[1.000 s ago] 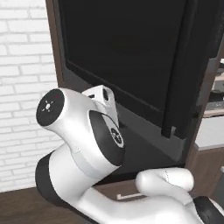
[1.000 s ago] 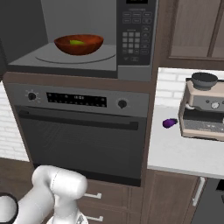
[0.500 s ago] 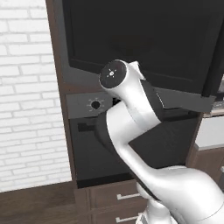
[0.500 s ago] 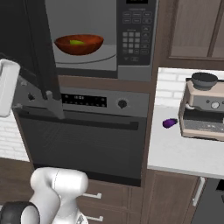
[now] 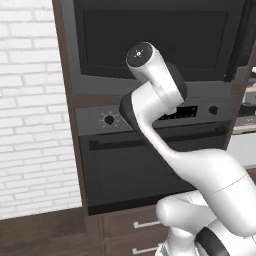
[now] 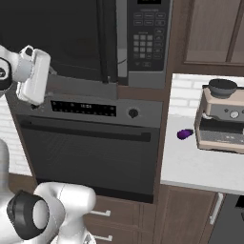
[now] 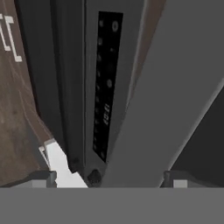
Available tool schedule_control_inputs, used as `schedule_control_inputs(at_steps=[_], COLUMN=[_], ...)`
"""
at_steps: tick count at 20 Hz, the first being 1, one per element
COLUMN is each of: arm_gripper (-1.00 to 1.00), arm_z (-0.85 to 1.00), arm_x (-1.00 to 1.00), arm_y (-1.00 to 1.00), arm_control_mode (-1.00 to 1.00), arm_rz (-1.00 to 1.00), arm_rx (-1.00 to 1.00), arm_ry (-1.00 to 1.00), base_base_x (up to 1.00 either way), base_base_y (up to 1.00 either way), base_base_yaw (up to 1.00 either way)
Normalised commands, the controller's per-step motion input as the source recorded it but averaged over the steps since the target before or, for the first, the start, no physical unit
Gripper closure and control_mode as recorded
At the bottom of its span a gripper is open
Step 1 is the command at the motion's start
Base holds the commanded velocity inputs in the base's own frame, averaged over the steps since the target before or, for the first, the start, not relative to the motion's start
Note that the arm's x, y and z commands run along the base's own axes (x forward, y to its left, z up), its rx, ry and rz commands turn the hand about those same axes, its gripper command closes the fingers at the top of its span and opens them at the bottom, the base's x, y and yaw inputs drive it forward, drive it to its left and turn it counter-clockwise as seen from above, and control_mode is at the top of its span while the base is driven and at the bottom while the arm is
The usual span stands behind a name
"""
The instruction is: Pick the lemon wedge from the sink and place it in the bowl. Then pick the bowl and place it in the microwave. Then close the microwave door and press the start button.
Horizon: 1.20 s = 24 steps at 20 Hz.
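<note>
White robot arm (image 5: 165, 130) rises from its base at the near right and bends up and to the left, its elbow joint held high in front of the microwave door (image 5: 150, 45). From the other side, the white hand and gripper (image 6: 33, 78) sit at the far left, level with the seam between the microwave (image 6: 138, 43) and the oven (image 6: 90, 147) below it, pointing toward the appliance fronts. The view along the hand is rolled sideways: the oven's black display strip (image 7: 105, 87) runs top to bottom, and the two dark fingertips (image 7: 43, 178) stand far apart at the bottom corners, jaws wide and holding nothing. The microwave door looks swung nearly shut, its dark glass covering the cavity, with the keypad (image 6: 145, 45) to its right. The bowl and lemon wedge cannot be seen behind the glass. To the right, a white counter (image 6: 200, 167) holds a small purple object (image 6: 185, 134) beside a coffee machine (image 6: 221, 116).
</note>
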Motion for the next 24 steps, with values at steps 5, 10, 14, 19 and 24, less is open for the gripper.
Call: schedule_control_inputs(at_steps=[5,10,14,19,24], arm_gripper=[-1.00,-1.00,-1.00,-1.00,-1.00], arm_z=[0.14,0.00,0.00,0.00,-0.18], arm_x=[1.00,0.91,0.41,-0.82,-1.00], arm_y=[0.00,0.00,0.00,-0.08,-0.57], arm_control_mode=[-1.00,-1.00,-1.00,-1.00,-1.00], arm_rz=[0.00,0.03,0.09,0.15,0.21], arm_rx=[0.00,0.00,0.00,0.01,0.07], arm_ry=[0.06,0.01,0.00,-0.09,-0.19], base_base_x=[0.00,0.00,0.00,0.00,0.00], base_base_y=[0.00,0.00,0.00,0.00,0.00], base_base_yaw=[0.00,0.00,0.00,0.00,0.00])
